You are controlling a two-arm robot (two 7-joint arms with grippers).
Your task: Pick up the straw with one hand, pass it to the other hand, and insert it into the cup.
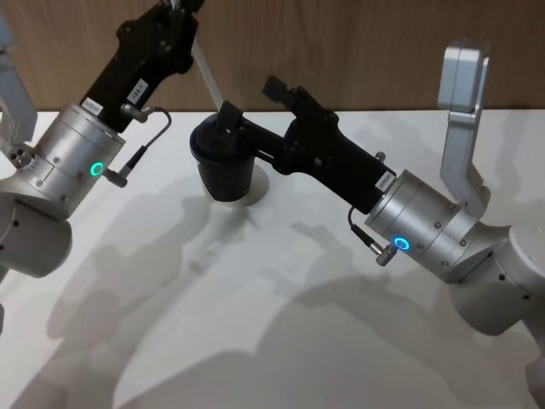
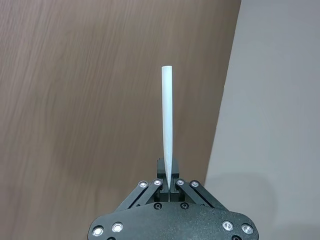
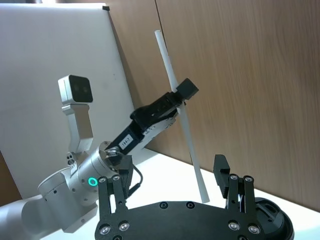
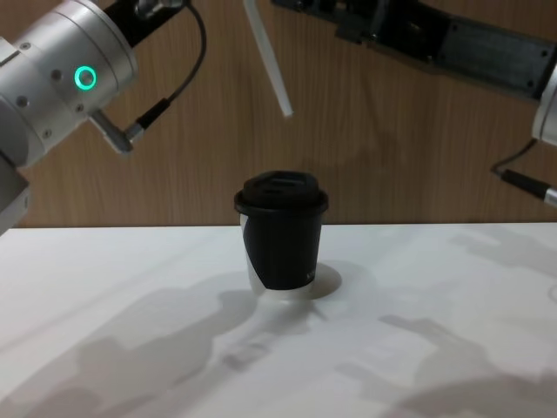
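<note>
The white straw [image 1: 207,75] hangs tilted in the air, and my left gripper [image 1: 180,7] is shut on its upper part. In the left wrist view the straw [image 2: 168,125] sticks out straight from the shut left gripper [image 2: 169,184]. Its lower end [image 4: 285,109] hovers a short way above the lid of the black cup [image 4: 280,231], without touching. The cup [image 1: 223,170] stands on the white table. My right gripper [image 1: 253,100] is open just above and behind the cup, beside the straw's lower end. From the right wrist, the straw [image 3: 182,120] passes between the spread fingers of the right gripper [image 3: 171,170].
The white table [image 1: 281,341] stretches toward me in front of the cup. A wood-panelled wall [image 4: 392,148] closes the back. The right arm's silver link [image 1: 464,85] rises at the far right. A white board [image 3: 55,50] stands behind the left arm.
</note>
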